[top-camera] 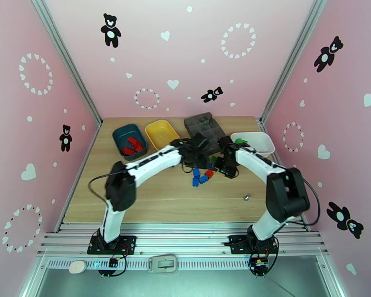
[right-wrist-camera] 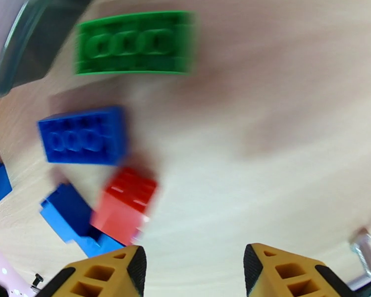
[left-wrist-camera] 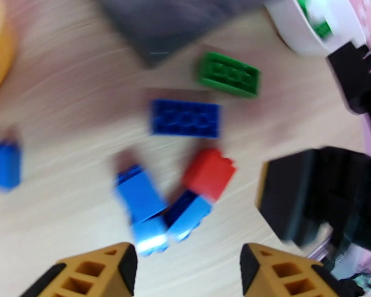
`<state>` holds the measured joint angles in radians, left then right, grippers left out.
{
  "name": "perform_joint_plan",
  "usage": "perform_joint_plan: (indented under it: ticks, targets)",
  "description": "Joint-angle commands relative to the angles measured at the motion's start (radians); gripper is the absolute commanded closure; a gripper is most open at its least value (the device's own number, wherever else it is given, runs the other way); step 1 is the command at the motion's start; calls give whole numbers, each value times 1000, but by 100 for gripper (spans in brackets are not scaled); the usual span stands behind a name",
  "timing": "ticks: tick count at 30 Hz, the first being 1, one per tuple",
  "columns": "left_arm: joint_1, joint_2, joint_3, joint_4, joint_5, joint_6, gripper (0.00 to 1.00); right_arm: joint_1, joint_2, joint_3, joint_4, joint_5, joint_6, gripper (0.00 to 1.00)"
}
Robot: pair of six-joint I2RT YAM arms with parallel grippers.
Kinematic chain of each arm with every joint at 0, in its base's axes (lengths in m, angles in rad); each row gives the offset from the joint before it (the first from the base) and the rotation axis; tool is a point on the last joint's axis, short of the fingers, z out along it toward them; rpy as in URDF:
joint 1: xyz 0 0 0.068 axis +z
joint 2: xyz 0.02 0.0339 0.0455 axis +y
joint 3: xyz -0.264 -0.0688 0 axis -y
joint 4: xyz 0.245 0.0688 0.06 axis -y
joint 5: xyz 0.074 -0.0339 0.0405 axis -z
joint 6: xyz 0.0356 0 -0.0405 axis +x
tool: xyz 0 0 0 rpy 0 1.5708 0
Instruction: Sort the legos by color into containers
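The left end effector (left-wrist-camera: pixel 185 273) stood open and empty above the wooden counter (left-wrist-camera: pixel 61 120). Small blue studded plastic bricks (left-wrist-camera: pixel 139 193) and a small red studded plastic brick (left-wrist-camera: pixel 209 173) lay just ahead of its fingertips. The right end effector (right-wrist-camera: pixel 195 273), also open and empty, had that red brick ahead to its left.

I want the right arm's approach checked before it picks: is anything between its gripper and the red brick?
Nothing visible does. Only bare table separates the right gripper from the red brick; blue bricks sit against the brick's left side.

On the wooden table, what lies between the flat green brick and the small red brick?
A flat blue plastic brick lies there, seen in the left wrist view.
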<state>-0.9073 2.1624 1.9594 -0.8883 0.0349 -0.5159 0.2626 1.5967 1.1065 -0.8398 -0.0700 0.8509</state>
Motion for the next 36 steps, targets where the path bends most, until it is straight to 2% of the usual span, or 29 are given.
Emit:
perform_joint_plan:
  ticks: [1, 8, 20, 24, 30, 36]
  targets:
    - [-30, 106, 137, -110, -36, 126, 42, -29, -80, -55, -74, 5, -33, 44]
    - [-49, 239, 265, -161, -78, 146, 42, -65, -163, -99, -127, 9, -71, 44]
    - [-62, 431, 478, -225, -99, 164, 43, -96, -170, -92, -155, -8, -114, 44]
    - [-62, 464, 499, -232, -114, 161, 44, -113, -179, -91, -165, -13, -127, 44]
    - [-63, 482, 522, -235, -139, 144, 55, -128, -191, -97, -174, -14, -141, 44]
    - [-63, 415, 526, -201, -138, 134, 67, -128, -189, -109, -155, -35, -142, 45]
